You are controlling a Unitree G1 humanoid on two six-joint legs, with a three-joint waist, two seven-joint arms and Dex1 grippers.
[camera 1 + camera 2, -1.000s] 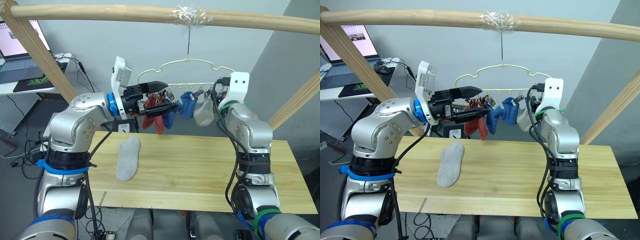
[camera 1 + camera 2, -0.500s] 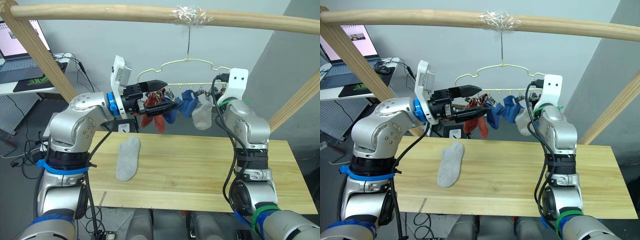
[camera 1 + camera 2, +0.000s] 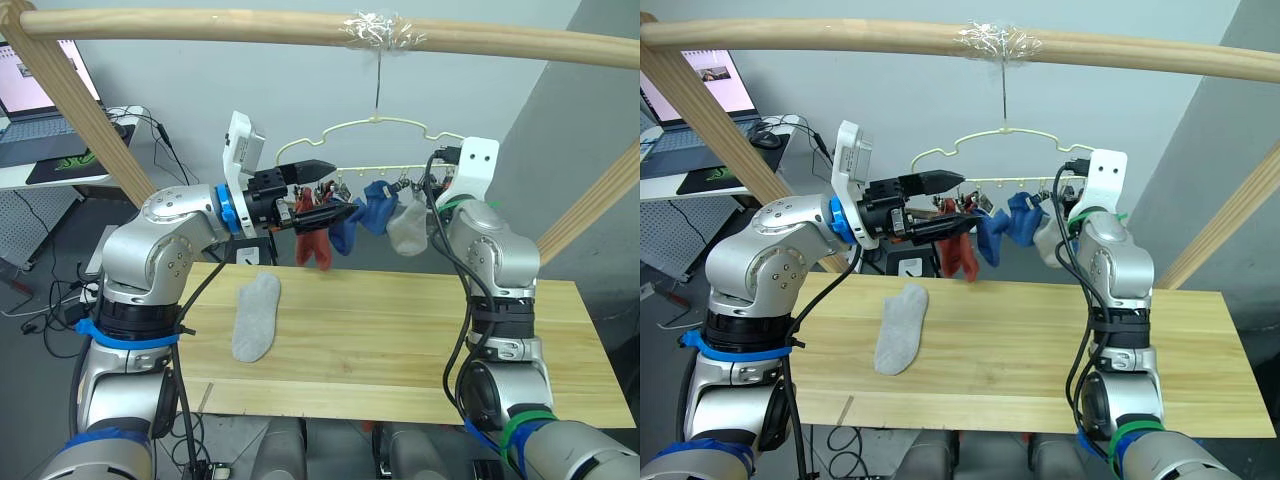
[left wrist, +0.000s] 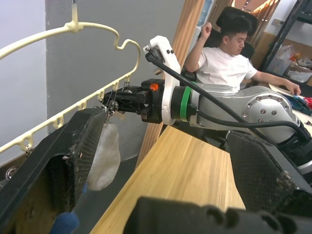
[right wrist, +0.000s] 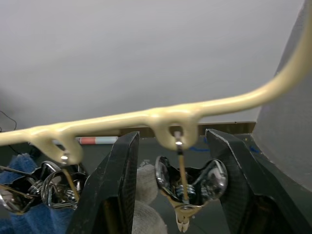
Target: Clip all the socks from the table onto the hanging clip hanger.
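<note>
Hanger [image 3: 385,128] hangs from the top pole [image 3: 300,28], with red [image 3: 310,245], blue [image 3: 372,212] and grey [image 3: 408,228] socks clipped on. One grey sock [image 3: 256,316] lies flat on the tabletop [image 3: 400,340]. Left hand [image 3: 335,190] is wide open beside the red sock, holding nothing. Right hand [image 5: 170,190] is open, fingers either side of a metal clip [image 5: 187,183] at the hanger's end, not squeezing it.

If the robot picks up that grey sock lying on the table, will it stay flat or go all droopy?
Probably droopy. The light grey knit sock lies limp and flat on the light wooden table, and the socks already clipped on the pale yellow-green wire hanger dangle loosely. It also looks light, so it should lift easily, and its knit is unlikely to slip.
</note>
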